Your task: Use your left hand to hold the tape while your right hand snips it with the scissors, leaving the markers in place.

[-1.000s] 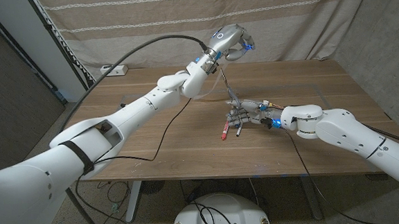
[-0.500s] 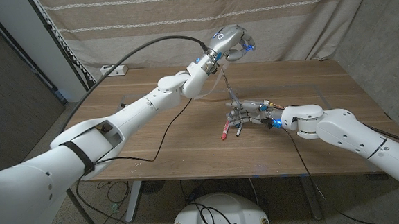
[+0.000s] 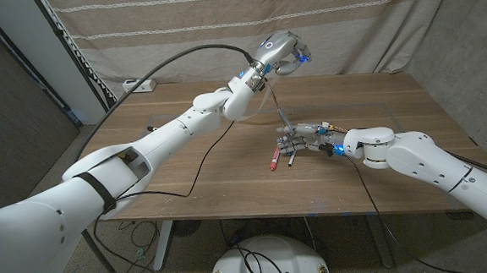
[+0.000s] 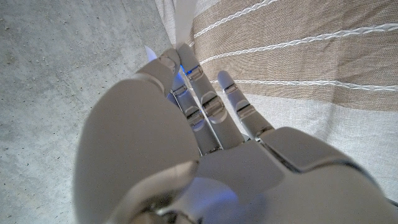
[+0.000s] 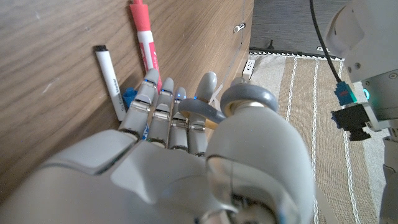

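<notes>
**Tape hanging loose, cut not yet visible**

The left hand (image 3: 282, 51) is being held high above the far part of the table (image 3: 186, 170), and a thin strip of tape (image 3: 278, 107) is hanging loose from it, curving down towards the left forearm. The fingers are curled together, so the tape end is judged to be pinched there, although the pinch itself is hidden.

The right hand (image 3: 311, 138) is being kept low above the table, closed around the grey handles of the scissors (image 5: 214, 106). The blades are not clearly shown, so it cannot be told whether they are touching the tape.

The red marker (image 5: 144, 38) and the white marker (image 5: 109, 79) are lying just beside the right hand's fingers.

The holding step seems done. The strip is being seen whole, so the snip is judged as remaining.
</notes>
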Action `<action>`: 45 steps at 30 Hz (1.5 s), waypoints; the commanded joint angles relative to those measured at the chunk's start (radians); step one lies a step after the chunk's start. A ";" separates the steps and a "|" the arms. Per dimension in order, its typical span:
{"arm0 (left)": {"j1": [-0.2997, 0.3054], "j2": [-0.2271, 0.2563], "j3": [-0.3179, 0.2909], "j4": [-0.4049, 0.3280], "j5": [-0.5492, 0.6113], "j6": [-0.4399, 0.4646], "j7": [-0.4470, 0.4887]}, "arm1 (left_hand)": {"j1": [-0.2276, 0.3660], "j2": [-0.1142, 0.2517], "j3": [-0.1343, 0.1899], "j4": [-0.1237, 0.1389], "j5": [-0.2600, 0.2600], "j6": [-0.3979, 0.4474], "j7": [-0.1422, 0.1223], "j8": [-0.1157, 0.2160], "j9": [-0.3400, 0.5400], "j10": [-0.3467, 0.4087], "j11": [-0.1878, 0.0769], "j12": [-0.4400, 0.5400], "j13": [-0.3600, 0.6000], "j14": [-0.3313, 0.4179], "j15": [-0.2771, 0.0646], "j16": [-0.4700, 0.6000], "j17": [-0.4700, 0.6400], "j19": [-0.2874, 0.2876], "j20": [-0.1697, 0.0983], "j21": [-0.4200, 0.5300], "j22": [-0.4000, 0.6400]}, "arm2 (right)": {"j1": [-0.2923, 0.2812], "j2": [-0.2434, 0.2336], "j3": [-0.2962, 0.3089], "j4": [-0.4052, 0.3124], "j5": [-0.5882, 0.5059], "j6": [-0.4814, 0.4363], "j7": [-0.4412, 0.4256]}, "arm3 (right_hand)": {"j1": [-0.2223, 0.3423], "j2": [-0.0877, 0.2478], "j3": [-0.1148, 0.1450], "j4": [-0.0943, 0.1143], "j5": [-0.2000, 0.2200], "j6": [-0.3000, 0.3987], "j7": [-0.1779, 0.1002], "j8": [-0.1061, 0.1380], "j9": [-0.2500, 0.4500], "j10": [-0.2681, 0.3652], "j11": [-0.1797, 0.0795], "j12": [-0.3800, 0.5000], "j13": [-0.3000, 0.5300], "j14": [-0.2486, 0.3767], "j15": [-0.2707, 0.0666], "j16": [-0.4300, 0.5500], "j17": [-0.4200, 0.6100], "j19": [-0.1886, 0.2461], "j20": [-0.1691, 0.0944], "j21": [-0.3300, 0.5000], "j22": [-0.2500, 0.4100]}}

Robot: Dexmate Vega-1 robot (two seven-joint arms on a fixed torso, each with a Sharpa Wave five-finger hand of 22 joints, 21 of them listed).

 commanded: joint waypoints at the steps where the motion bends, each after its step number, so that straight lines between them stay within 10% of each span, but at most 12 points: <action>1: 0.000 -0.001 0.003 0.003 0.000 0.003 0.005 | 0.001 0.008 -0.004 -0.004 0.006 -0.001 -0.005 0.007 0.003 0.011 -0.001 0.006 -0.001 0.018 -0.010 0.003 0.074 -0.004 -0.138 0.005 0.001 | -0.006 0.004 0.007 -0.002 0.011 -0.008 -0.021 | 0.040 0.003 0.025 -0.005 0.004 0.027 0.010 0.009 0.000 0.023 -0.014 0.014 0.006 0.011 -0.015 0.008 0.003 0.012 0.003 0.008 0.005; 15: 0.007 0.002 -0.002 -0.004 -0.004 0.008 0.013 | 0.001 0.009 -0.004 -0.004 0.006 -0.002 -0.003 0.007 0.002 0.012 -0.001 0.006 0.000 0.018 -0.010 0.003 0.075 -0.005 -0.138 0.008 0.001 | -0.020 0.016 0.024 -0.012 0.032 -0.009 -0.067 | 0.074 0.006 0.060 0.030 0.025 0.089 0.011 0.014 -0.040 0.184 -0.070 0.073 0.020 0.091 -0.084 0.047 0.020 0.022 -0.003 0.015 0.006; 22: 0.009 0.002 -0.003 -0.006 -0.004 0.007 0.014 | 0.002 0.009 -0.004 -0.004 0.006 -0.001 -0.004 0.008 0.003 0.012 -0.001 0.006 0.000 0.019 -0.010 0.003 0.075 -0.005 -0.138 0.009 0.001 | -0.036 0.022 0.038 -0.027 0.052 -0.019 -0.114 | 0.084 0.002 0.077 0.043 0.069 0.118 0.011 0.000 -0.095 0.499 -0.141 0.246 0.115 0.290 -0.251 0.171 0.072 0.050 -0.050 0.032 0.010; 31: 0.009 0.000 -0.004 -0.003 -0.005 0.007 0.020 | 0.001 0.009 -0.005 -0.004 0.006 -0.003 -0.003 0.008 0.002 0.011 -0.001 0.005 0.000 0.018 -0.010 0.003 0.076 -0.006 -0.138 0.012 0.001 | -0.038 0.024 0.044 -0.042 0.057 -0.033 -0.162 | 0.146 0.006 0.119 0.026 0.109 0.126 0.012 -0.002 -0.109 0.498 -0.170 0.339 0.245 0.384 -0.323 0.238 0.125 0.088 -0.097 0.051 0.012; 39: 0.016 0.003 -0.010 -0.008 -0.010 0.010 0.026 | 0.002 0.009 -0.005 -0.004 0.006 -0.003 -0.003 0.008 0.001 0.012 -0.002 0.005 0.000 0.018 -0.010 0.003 0.076 -0.006 -0.138 0.013 0.001 | -0.045 0.028 0.047 -0.052 0.052 -0.026 -0.191 | 0.227 -0.002 0.133 0.016 0.153 0.133 0.015 0.009 -0.098 0.471 -0.174 0.479 0.439 0.503 -0.346 0.282 0.178 0.238 -0.255 0.148 0.035; 45: 0.023 0.008 -0.017 -0.015 -0.012 0.016 0.034 | 0.002 0.009 -0.005 -0.004 0.006 -0.003 -0.003 0.008 0.001 0.011 -0.002 0.004 -0.001 0.018 -0.010 0.003 0.076 -0.007 -0.138 0.015 0.000 | -0.039 0.030 0.041 -0.055 0.048 -0.029 -0.193 | 0.252 -0.014 0.143 0.007 0.197 0.154 0.016 0.033 -0.068 0.476 -0.187 0.559 0.540 0.600 -0.363 0.302 0.216 0.296 -0.285 0.209 0.055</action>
